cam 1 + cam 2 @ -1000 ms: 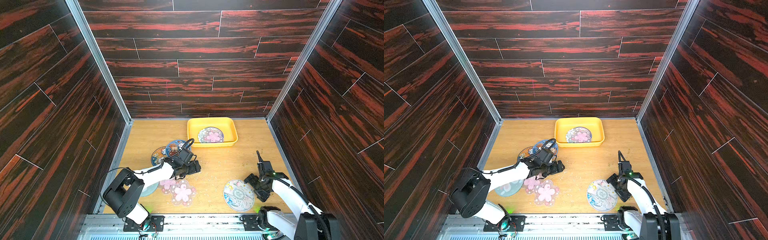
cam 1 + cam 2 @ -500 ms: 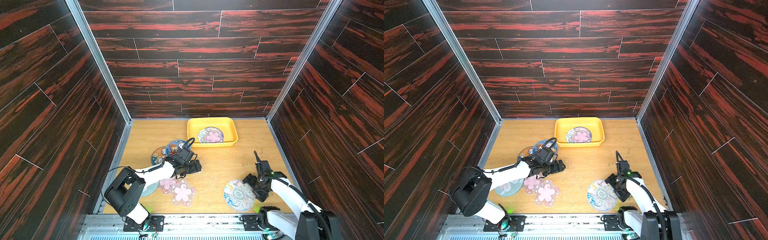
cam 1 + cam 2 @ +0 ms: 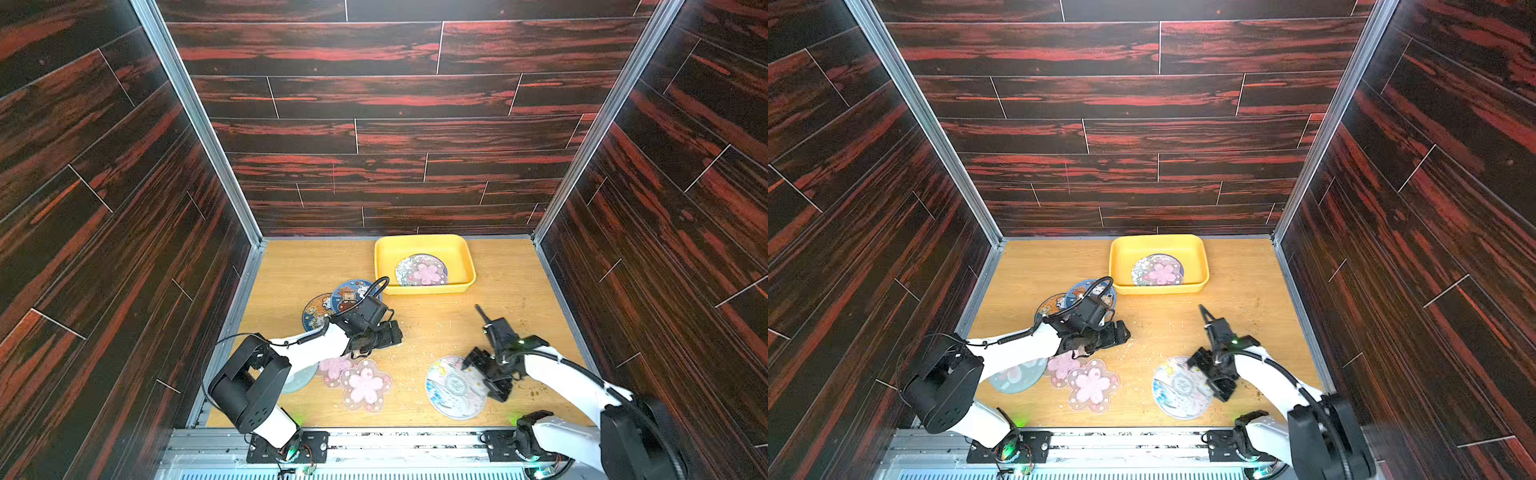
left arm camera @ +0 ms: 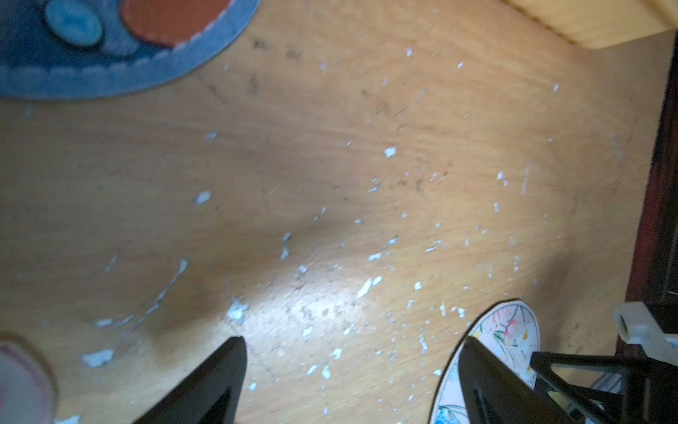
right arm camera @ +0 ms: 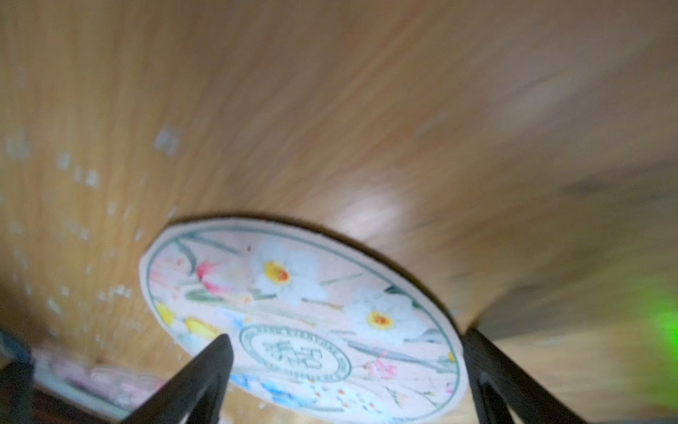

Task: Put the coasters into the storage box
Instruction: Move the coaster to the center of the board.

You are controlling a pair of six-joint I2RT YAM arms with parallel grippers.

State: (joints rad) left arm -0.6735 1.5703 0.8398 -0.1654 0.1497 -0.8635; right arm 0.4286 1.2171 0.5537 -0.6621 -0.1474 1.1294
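Yellow storage box (image 3: 459, 254) at the back, pink blossom coaster (image 3: 428, 272) stacked inside, two blue cartoon coasters (image 3: 351, 291) overlapped just beside it, two pink blossom coasters (image 3: 365, 384), grey-green coaster (image 3: 1017, 376), white flower coaster (image 3: 451, 388) laid flat in front.

Two white arms with black joints on a metal rail (image 3: 395, 442).

The left arm (image 3: 309, 351) and right arm (image 3: 559, 370) had white shells, bulky black joints and black base plates (image 3: 286, 448) with screws. A coiled black cable (image 3: 1015, 337) ran along the left arm. The left gripper (image 4: 352, 339) and right gripper (image 5: 348, 334) ended in black tapered fingers (image 4: 209, 385).
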